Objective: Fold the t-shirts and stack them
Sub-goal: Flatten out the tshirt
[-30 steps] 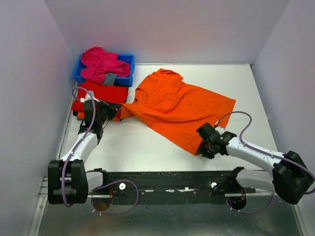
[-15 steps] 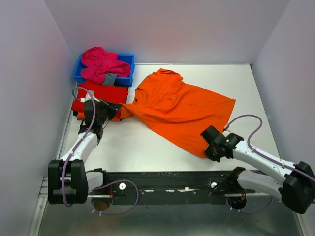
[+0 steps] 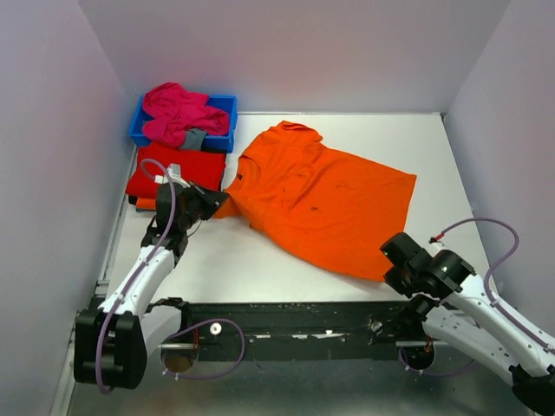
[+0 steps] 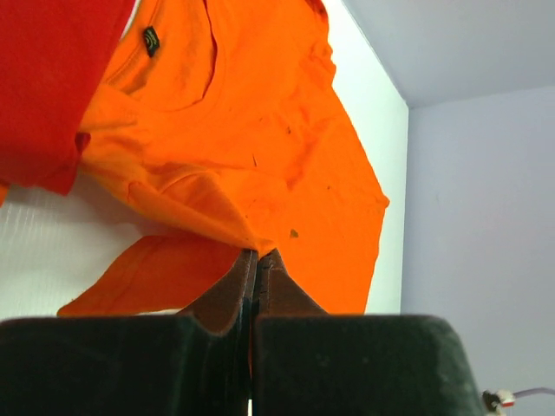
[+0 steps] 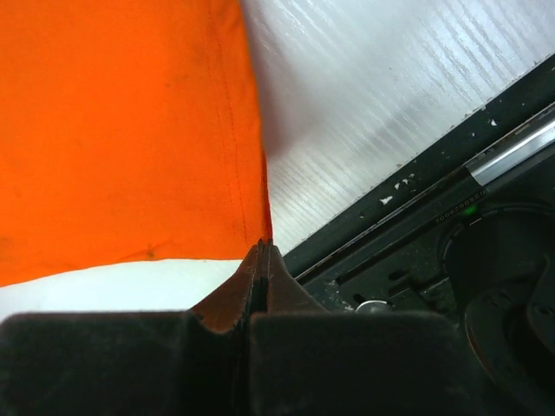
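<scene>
An orange t-shirt lies spread across the middle of the table, collar toward the left. My left gripper is shut on its left sleeve edge; in the left wrist view the cloth rises from the closed tips. My right gripper is shut on the shirt's near right hem corner, seen at the tips in the right wrist view with the cloth above. A folded red t-shirt lies at the left. A magenta-pink t-shirt is bunched in the bin.
A blue plastic bin stands at the back left, with a small grey cloth piece on its front rim. The black base rail runs along the near edge. Walls close in on the left, back and right.
My right gripper has pulled the hem corner to the right and toward the near edge, spreading the shirt. My left gripper has shifted slightly right with the sleeve.
</scene>
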